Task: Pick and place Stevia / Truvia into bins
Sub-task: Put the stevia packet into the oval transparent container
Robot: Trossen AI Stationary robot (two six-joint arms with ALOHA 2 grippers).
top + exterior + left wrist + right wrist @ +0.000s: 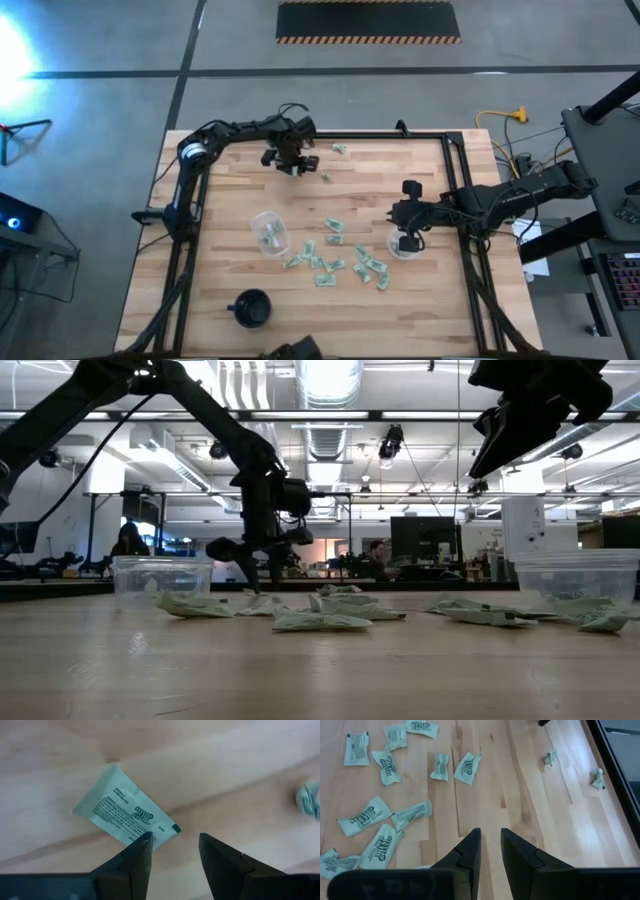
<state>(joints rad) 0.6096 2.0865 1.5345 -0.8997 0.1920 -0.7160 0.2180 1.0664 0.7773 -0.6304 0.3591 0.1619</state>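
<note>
Left gripper (293,163) low over far part of table (220,290), fingers (135,862) parted, empty; one fingertip at edge of Stevia packet (125,813) lying flat on wood. Left clear cup (268,233) holds few packets. Main scatter of loose packets (335,258) lies between cups; two strays near far edge. Right clear cup (403,243) directly under right gripper (407,240); fingers slightly parted, holding nothing.
</note>
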